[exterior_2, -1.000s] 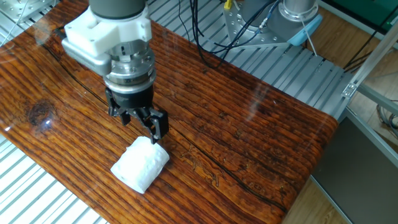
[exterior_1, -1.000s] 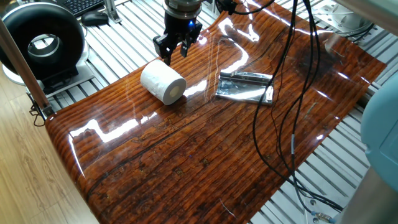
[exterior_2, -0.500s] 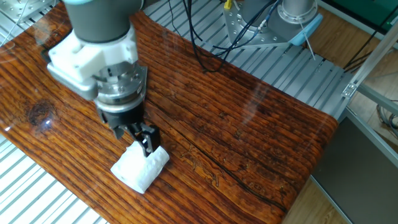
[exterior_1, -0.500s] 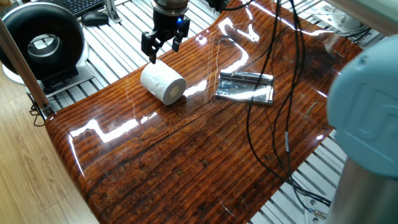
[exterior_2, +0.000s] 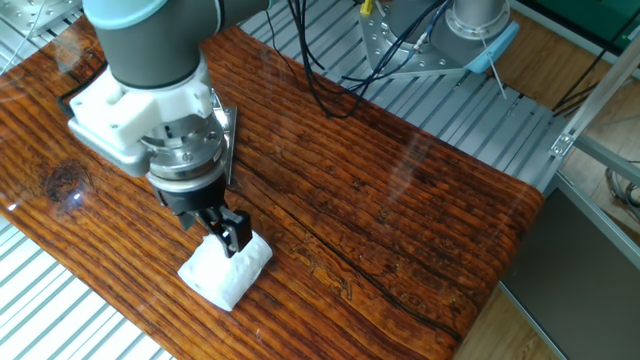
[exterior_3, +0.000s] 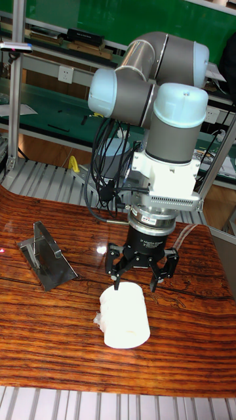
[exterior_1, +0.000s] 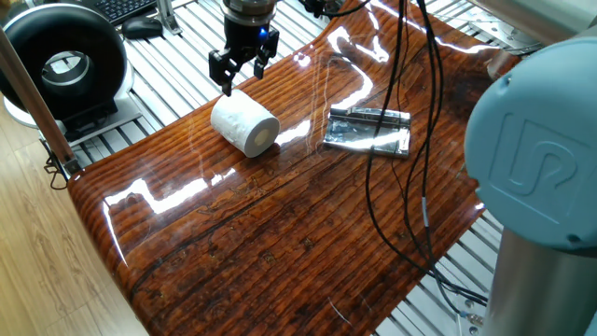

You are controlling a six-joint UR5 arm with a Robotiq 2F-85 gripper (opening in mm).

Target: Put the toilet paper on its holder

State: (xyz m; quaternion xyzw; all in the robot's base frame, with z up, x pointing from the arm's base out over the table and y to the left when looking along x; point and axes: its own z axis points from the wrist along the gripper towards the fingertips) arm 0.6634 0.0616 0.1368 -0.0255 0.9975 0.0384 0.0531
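The toilet paper (exterior_1: pixel 244 124) is a white roll lying on its side on the glossy wooden table, its core facing the front. It also shows as the white roll (exterior_2: pixel 226 270) and the roll (exterior_3: pixel 124 317). My gripper (exterior_1: pixel 241 78) is open and hangs just over the roll's rear end, fingers spread to either side and nothing held. In the tall fixed view the gripper (exterior_3: pixel 136 283) has its tips just above the roll's top edge. The holder (exterior_1: pixel 368 131), a shiny silver bracket, lies to the roll's right; in the tall view the holder (exterior_3: pixel 46 259) sits left of it.
A black round device (exterior_1: pixel 61 65) and a keyboard (exterior_1: pixel 131 7) lie beyond the table's left edge. Black cables (exterior_1: pixel 410 187) hang across the table's right half. The arm's large grey-blue joint (exterior_1: pixel 536 177) fills the right side. Metal slats (exterior_2: pixel 60 310) border the table.
The gripper has moved left and come down over the roll's rear end, staying open. The roll and the holder have not moved.
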